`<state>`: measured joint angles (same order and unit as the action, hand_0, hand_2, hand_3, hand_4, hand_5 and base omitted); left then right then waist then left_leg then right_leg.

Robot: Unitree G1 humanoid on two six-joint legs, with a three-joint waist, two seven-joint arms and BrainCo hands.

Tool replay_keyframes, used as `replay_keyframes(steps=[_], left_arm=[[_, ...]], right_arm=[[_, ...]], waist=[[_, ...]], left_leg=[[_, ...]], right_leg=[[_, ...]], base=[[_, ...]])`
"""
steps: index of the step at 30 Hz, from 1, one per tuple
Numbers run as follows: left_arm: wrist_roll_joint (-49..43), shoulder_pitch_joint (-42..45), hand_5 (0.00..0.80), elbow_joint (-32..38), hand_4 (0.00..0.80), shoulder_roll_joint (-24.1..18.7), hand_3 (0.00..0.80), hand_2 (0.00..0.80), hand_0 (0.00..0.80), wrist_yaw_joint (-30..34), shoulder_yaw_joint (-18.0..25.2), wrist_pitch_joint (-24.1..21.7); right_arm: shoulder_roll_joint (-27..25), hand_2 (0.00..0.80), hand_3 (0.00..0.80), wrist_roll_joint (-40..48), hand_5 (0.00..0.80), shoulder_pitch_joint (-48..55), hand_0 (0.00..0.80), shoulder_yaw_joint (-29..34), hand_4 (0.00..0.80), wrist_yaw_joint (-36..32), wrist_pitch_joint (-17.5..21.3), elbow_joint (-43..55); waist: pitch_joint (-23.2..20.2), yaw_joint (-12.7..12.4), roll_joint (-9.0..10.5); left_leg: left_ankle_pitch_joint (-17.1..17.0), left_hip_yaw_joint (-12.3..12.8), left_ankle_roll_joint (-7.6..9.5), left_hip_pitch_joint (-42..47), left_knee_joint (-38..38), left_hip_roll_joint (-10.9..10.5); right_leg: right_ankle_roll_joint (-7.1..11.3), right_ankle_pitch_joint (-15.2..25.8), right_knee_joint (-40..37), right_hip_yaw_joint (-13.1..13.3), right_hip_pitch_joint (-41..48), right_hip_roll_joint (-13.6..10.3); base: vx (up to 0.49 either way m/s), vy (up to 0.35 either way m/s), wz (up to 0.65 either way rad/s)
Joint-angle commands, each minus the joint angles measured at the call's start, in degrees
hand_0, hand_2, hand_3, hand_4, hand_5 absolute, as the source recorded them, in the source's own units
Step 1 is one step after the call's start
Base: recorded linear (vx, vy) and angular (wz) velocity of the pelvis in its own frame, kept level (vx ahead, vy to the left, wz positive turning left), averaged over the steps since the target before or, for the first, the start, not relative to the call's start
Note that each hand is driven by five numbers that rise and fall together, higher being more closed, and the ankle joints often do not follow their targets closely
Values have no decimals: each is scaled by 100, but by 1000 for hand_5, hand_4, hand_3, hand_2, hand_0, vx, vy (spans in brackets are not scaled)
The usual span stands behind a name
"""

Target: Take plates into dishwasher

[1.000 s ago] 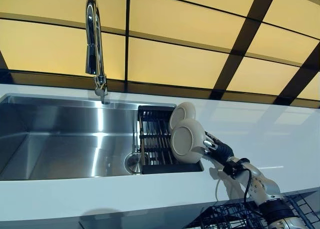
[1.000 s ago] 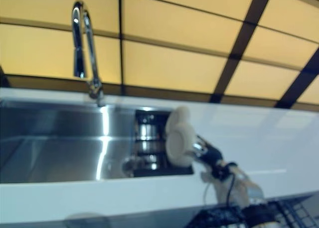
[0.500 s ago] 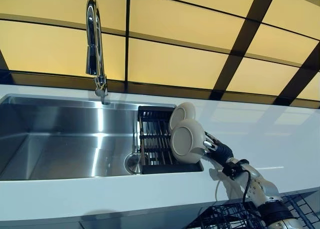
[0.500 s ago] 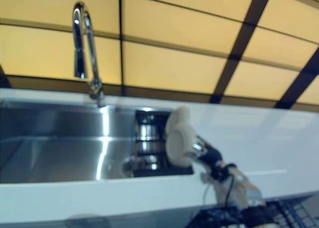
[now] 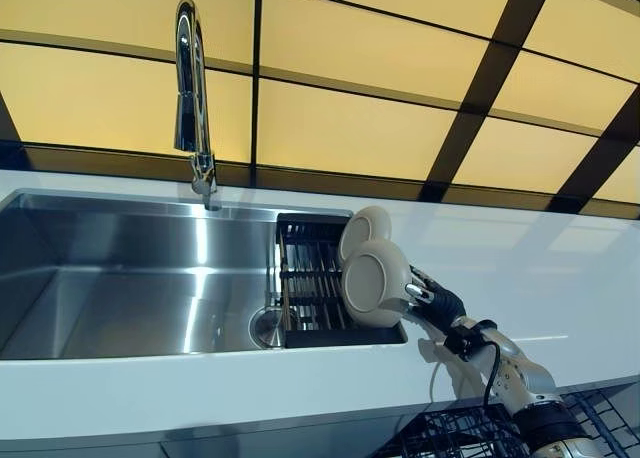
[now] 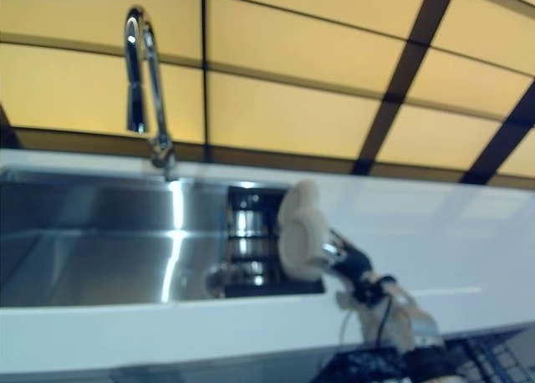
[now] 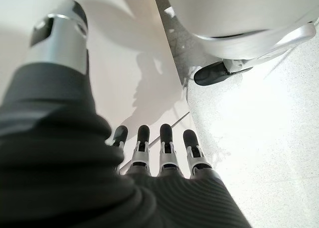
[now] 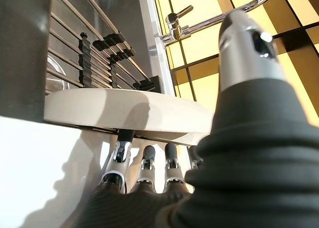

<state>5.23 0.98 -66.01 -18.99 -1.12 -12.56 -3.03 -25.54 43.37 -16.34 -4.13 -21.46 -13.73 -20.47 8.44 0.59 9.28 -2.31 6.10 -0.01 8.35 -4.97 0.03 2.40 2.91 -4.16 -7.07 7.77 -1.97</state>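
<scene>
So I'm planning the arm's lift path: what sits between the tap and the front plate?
In the left eye view, the rear plate and the black drying rack in the sink lie between the tap and the front plate; the right hand is at that plate.

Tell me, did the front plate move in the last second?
No. The front plate sits at the same spot against the rack and the sink's right edge, with the right hand at its rim; only the camera shifted slightly.
</scene>
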Motion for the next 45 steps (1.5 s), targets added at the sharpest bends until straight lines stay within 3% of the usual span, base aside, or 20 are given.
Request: replay_keyframes(steps=[1, 7, 8, 11, 12, 17, 18, 22, 23, 24, 26, 27, 35, 37, 39, 45], left_arm=[[-163, -377, 0, 96, 0, 55, 0, 0, 0, -59, -163, -65], [-181, -364, 0, 86, 0, 76, 0, 0, 0, -65, -158, -73], [-189, -364, 0, 89, 0, 73, 0, 0, 0, -65, -155, -67], [-177, -371, 0, 68, 0, 72, 0, 0, 0, -78, -164, -79], [-181, -372, 0, 77, 0, 72, 0, 0, 0, -78, -161, -73], [-171, -396, 0, 94, 0, 68, 0, 0, 0, -82, -170, -28], [-187, -386, 0, 91, 0, 65, 0, 0, 0, -74, -161, -43], [-192, -381, 0, 105, 0, 76, 0, 0, 0, -87, -162, -32], [-196, -380, 0, 101, 0, 76, 0, 0, 0, -85, -159, -34], [-202, -368, 0, 94, 0, 80, 0, 0, 0, -84, -155, -50], [-212, -360, 0, 105, 0, 78, 0, 0, 0, -80, -149, -51], [-206, -362, 0, 113, 0, 82, 0, 0, 0, -80, -157, -36], [-205, -359, 0, 117, 0, 99, 0, 0, 0, -94, -164, -33], [-208, -354, 0, 125, 0, 105, 0, 0, 0, -101, -170, -35], [-214, -338, 0, 132, 0, 108, 0, 0, 0, -101, -164, -42], [-225, -340, 0, 127, 0, 102, 0, 0, 0, -87, -159, -36]], right_arm=[[467, 0, 0, -521, 0, 754, 0, -909, 0, -91, -431, -699], [466, 0, 0, -550, 0, 796, 0, -880, 0, -139, -426, -734], [477, 47, 47, -578, 47, 809, 47, -874, 47, -154, -409, -758], [489, 63, 63, -572, 63, 820, 63, -891, 63, -151, -377, -782], [500, 125, 125, -581, 125, 829, 125, -893, 125, -142, -363, -784], [505, 223, 223, -594, 223, 843, 223, -889, 223, -126, -332, -813], [517, 311, 311, -592, 311, 847, 311, -884, 311, -108, -321, -819], [517, 439, 439, -613, 439, 881, 439, -865, 439, -127, -308, -822], [515, 439, 439, -616, 439, 882, 439, -861, 439, -135, -315, -820], [517, 524, 524, -632, 524, 892, 524, -859, 524, -146, -284, -830], [526, 527, 527, -634, 527, 902, 527, -864, 527, -147, -271, -832], [538, 577, 577, -662, 577, 910, 577, -863, 577, -143, -253, -842], [561, 621, 621, -694, 621, 952, 621, -860, 621, -144, -196, -873], [575, 665, 665, -699, 665, 951, 665, -870, 665, -129, -171, -866], [580, 787, 787, -703, 787, 966, 787, -861, 787, -129, -158, -860], [584, 800, 800, -677, 800, 985, 800, -842, 800, -144, -46, -846]], waist=[[294, -280, -80], [298, -282, -76], [302, -286, -71], [307, -286, -65], [317, -287, -64], [341, -287, -65], [349, -292, -67], [349, -293, -67], [347, -292, -68], [340, -293, -71], [341, -297, -70], [339, -296, -73], [352, -299, -78], [361, -304, -78], [356, -306, -85], [364, -303, -102]], left_leg=[[523, -73, 279, -257, 602, -211], [521, -87, 283, -251, 616, -219], [521, -85, 280, -256, 625, -213], [521, -85, 279, -259, 628, -208], [522, -88, 280, -263, 639, -210], [523, -101, 283, -273, 658, -212], [523, -107, 284, -269, 660, -211], [523, -100, 283, -265, 664, -209], [523, -101, 283, -262, 662, -208], [522, -100, 280, -261, 662, -209], [522, -103, 280, -259, 663, -209], [521, -102, 277, -257, 664, -208], [512, -111, 279, -263, 671, -208], [508, -112, 276, -269, 675, -209], [503, -110, 271, -267, 670, -206], [497, -110, 270, -252, 670, -207]], right_leg=[[800, 544, 398, -163, -602, -477], [796, 541, 405, -157, -584, -476], [798, 538, 407, -162, -579, -478], [800, 537, 409, -164, -577, -477], [799, 537, 410, -161, -574, -478], [800, 538, 425, -158, -579, -481], [797, 539, 423, -162, -570, -480], [800, 540, 413, -169, -551, -484], [800, 539, 411, -168, -548, -484], [797, 535, 411, -168, -543, -482], [797, 536, 410, -165, -539, -480], [796, 530, 409, -168, -532, -481], [790, 528, 403, -165, -519, -479], [788, 528, 396, -162, -509, -476], [787, 524, 390, -165, -498, -477], [786, 525, 393, -176, -481, -483]], base=[[0, 0, 0], [0, 0, 0], [0, 0, 0], [0, 0, 0], [0, 0, 0], [0, 0, 0], [0, 0, 0], [0, 0, 0], [0, 0, 0], [0, 0, 0], [0, 0, 0], [0, 0, 0], [0, 0, 0], [0, 0, 0], [0, 0, 0], [0, 0, 0]])
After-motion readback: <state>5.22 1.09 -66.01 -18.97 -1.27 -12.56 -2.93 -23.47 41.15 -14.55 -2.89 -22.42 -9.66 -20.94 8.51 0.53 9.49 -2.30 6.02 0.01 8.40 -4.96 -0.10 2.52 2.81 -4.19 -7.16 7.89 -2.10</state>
